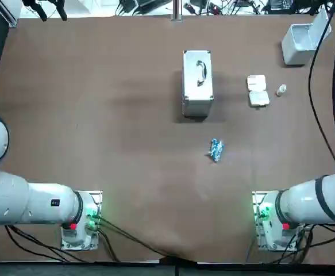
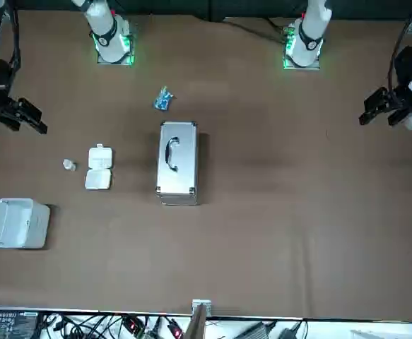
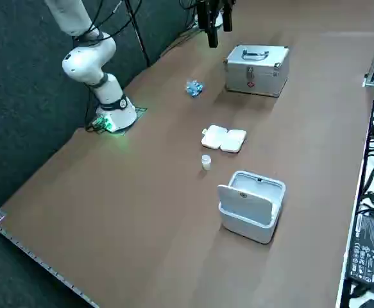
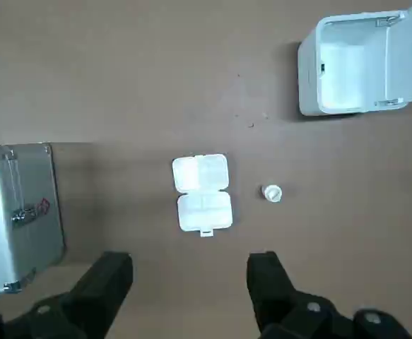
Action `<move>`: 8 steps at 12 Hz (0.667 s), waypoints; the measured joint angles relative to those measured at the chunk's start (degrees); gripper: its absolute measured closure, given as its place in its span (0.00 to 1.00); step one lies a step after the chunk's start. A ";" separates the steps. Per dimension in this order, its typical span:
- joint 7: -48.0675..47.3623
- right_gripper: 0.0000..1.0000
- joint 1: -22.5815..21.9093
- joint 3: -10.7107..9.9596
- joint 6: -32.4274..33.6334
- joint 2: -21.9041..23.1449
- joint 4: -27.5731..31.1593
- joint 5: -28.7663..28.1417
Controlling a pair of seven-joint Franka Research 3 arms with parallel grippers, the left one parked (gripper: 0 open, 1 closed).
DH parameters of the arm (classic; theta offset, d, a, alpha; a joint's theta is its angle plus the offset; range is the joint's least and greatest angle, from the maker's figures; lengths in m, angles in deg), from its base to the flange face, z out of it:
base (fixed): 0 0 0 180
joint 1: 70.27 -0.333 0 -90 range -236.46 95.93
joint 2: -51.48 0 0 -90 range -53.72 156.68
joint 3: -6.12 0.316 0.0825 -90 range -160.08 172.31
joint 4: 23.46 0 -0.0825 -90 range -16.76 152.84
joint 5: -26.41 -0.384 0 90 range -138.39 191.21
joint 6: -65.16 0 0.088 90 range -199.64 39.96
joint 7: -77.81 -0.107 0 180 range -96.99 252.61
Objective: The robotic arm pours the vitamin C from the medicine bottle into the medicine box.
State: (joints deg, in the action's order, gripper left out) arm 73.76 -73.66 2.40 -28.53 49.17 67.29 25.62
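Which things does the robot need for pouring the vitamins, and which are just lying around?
For the job:
medicine bottle
medicine box, lid open
right gripper, open, high over the table

Just lying about:
metal case
blue packet
white tub, lid up

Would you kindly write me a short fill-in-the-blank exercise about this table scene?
1. The medicine box lies with its lid ____.
2. The right gripper, open high above the table, holds ____.
3. The crumpled packet near the metal case is ____ in colour.
Missing words: open; nothing; blue.
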 joint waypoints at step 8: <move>0.08 0.00 -0.05 0.36 0.06 0.39 0.56 -0.03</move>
State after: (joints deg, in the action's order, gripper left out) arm 73.84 -73.71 2.76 -28.47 49.56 67.85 25.58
